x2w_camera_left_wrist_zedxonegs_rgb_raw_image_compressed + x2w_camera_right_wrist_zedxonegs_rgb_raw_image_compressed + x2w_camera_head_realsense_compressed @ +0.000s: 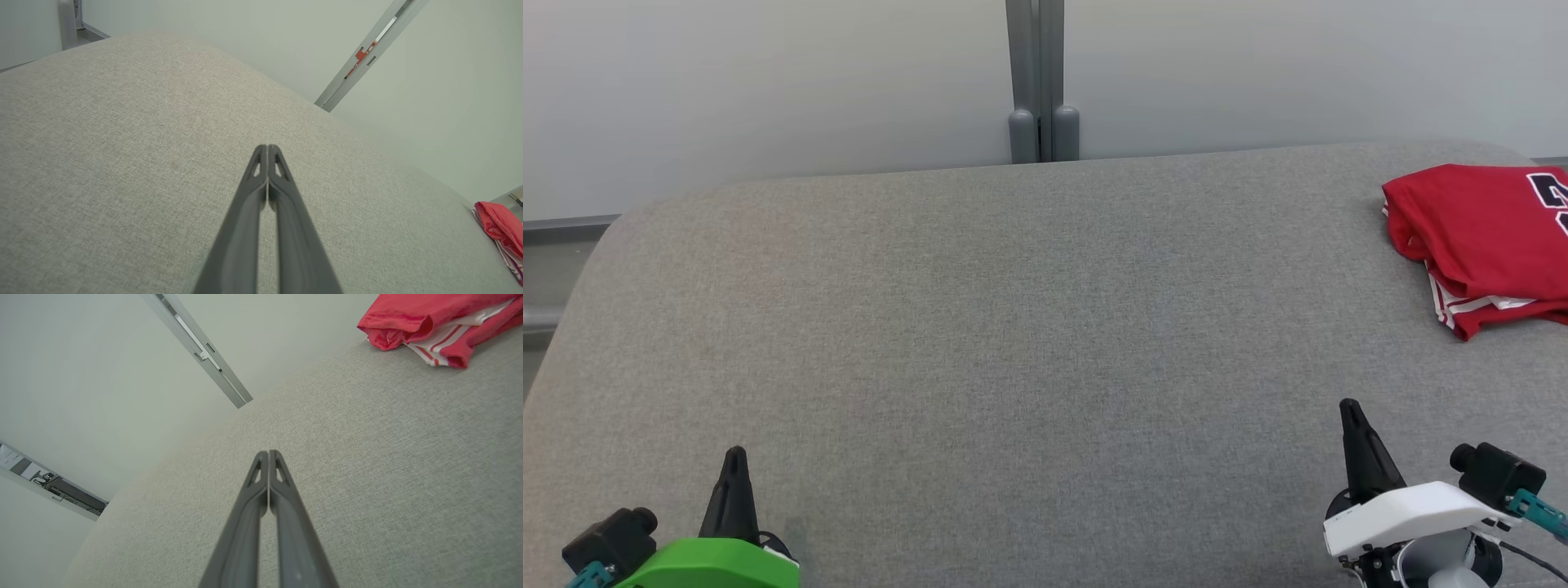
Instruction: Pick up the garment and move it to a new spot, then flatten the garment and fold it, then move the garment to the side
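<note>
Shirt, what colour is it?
The shirt is red with white-striped trim, clearest in the right wrist view.

dark print (1550, 194) on red garment (1478, 237), cut off at pic edge, illegible, no other txt readable

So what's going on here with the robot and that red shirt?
Nothing is being handled right now. The red garment lies folded at the far right of the grey table, apart from both arms. The left tool and the right tool are both shut and empty, over bare table on the robot's side. From how things lie, the folding and the move to the side look done.
</note>
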{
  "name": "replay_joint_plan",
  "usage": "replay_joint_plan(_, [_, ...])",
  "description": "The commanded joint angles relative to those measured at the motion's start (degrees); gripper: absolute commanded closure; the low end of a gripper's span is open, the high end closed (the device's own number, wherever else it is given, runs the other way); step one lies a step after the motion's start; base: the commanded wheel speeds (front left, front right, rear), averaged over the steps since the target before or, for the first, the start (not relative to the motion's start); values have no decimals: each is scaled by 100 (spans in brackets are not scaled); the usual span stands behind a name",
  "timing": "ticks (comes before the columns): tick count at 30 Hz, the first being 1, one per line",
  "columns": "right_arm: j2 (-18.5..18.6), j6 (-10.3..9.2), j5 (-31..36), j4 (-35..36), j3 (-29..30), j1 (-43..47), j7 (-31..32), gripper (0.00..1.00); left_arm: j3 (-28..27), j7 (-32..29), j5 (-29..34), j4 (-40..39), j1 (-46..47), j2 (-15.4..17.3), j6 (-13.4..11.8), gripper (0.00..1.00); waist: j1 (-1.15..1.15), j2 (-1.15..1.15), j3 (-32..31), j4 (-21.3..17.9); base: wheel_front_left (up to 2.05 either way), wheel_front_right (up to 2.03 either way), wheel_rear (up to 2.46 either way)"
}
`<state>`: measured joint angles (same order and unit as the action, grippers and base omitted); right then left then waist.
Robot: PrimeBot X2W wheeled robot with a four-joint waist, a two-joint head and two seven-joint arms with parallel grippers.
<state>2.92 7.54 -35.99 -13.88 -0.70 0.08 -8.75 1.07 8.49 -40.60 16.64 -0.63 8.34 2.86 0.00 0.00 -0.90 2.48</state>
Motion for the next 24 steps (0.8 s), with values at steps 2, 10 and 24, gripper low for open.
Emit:
replay_joint_plan(2, [41, -2, -308, 67, 43, -171, 63, 100, -74, -73, -291, -109, 195, 12, 45, 100, 0, 0, 2, -6, 0, 0, 0])
replay_joint_plan(10, [54, -2, -974, 61, 106, -235, 225, 100, -160, -245, -891, -130, 265, -56, 98, 100, 0, 0, 11, -25, 0, 0, 0])
replay_joint_plan(24, [67, -3, -1983, 50, 208, -329, 478, 100, -290, -511, -1792, -161, 366, -157, 179, 100, 0, 0, 26, -59, 0, 0, 0])
